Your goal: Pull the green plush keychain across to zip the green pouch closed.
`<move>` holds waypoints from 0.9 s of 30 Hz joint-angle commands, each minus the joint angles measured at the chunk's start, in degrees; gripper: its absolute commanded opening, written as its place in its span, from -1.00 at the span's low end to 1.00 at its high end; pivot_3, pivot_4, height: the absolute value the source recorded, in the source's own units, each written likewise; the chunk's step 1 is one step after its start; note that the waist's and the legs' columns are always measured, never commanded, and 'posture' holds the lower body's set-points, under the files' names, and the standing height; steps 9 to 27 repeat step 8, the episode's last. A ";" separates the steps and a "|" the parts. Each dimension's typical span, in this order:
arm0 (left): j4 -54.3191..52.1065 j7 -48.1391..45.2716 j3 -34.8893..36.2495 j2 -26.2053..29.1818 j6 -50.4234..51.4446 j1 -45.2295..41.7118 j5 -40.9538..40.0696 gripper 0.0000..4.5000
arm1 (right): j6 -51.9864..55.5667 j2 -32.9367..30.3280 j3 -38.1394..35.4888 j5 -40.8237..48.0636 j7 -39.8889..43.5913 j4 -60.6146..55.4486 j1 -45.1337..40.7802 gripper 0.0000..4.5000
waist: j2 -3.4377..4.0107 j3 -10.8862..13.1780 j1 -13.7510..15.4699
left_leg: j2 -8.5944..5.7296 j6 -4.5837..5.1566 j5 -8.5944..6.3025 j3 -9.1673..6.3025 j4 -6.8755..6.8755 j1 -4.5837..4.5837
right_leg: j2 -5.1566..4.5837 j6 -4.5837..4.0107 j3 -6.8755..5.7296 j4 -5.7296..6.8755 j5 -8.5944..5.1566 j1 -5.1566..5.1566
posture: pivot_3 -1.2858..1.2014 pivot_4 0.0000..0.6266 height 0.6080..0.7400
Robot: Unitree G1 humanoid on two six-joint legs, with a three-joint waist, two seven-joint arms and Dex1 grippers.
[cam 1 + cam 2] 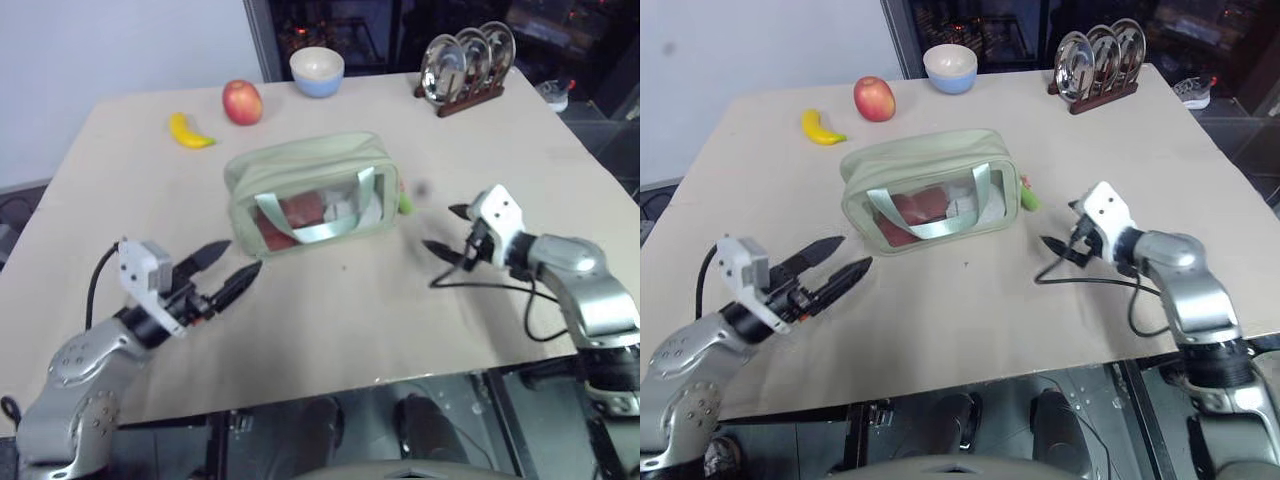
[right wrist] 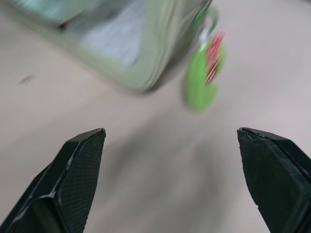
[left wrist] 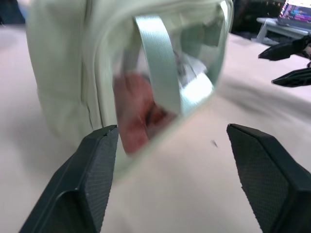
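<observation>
With both sets of fingers spread wide and holding nothing, the left gripper (image 1: pixel 228 267) sits just short of the pouch's (image 1: pixel 300 165) near left corner, and the right gripper (image 1: pixel 452 230) hangs off its right end, apart from it. The pouch rests mid-table (image 1: pixel 350 320) with the keychain (image 1: pixel 405 203) dangling at its right end. Judging by that, the zip looks drawn across and the pull finished; next calls only for clearing both arms away.
</observation>
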 commanded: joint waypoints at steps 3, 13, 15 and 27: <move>-4.23 -6.49 3.37 3.06 -0.91 8.66 -0.26 0.65 | -0.91 -4.40 -3.74 2.08 1.50 -3.03 1.90 0.97 | 0.06 0.04 0.13 | 0.01 0.01 -0.01 0.05 -0.01 0.02 | -0.02 0.00 0.00 -0.02 -0.01 0.02 | 0.03 -0.52 1.00; -4.54 -7.04 3.05 3.19 -2.39 10.53 1.45 0.65 | -2.20 -5.43 -3.53 2.20 1.37 -1.63 1.64 0.97 | 0.08 0.08 0.93 | 0.02 0.01 -0.01 0.04 0.00 0.01 | -0.07 -0.01 -0.08 -0.04 -0.02 0.07 | 0.03 -0.52 1.00; -4.54 -7.04 3.05 3.19 -2.39 10.53 1.45 0.65 | -2.20 -5.43 -3.53 2.20 1.37 -1.63 1.64 0.97 | 0.08 0.08 0.93 | 0.02 0.01 -0.01 0.04 0.00 0.01 | -0.07 -0.01 -0.08 -0.04 -0.02 0.07 | 0.03 -0.52 1.00; -4.54 -7.04 3.05 3.19 -2.39 10.53 1.45 0.65 | -2.20 -5.43 -3.53 2.20 1.37 -1.63 1.64 0.97 | 0.08 0.08 0.93 | 0.02 0.01 -0.01 0.04 0.00 0.01 | -0.07 -0.01 -0.08 -0.04 -0.02 0.07 | 0.03 -0.52 1.00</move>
